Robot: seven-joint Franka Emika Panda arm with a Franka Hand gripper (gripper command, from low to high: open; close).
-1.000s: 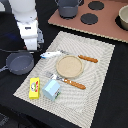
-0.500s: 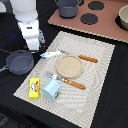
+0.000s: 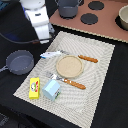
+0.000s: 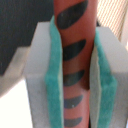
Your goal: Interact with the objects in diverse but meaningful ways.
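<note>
The gripper has risen, shifted and narrowed since the earlier frames: in the exterior view the end effector (image 3: 44, 36) hangs at the mat's (image 3: 100, 70) far corner on the exterior view's left, above the white-and-blue tube (image 3: 50, 54). Beside the mat sits the frying pan (image 3: 20, 62), holding nothing. Yellow box (image 3: 34, 88) and pale blue carton (image 3: 51, 89) stand at the mat's near edge; the brown stove board beyond holds a pot and a bowl.

In the wrist view, green-padded fingers (image 4: 54, 75) clamp a reddish bar with dark ovals (image 4: 74, 60).
</note>
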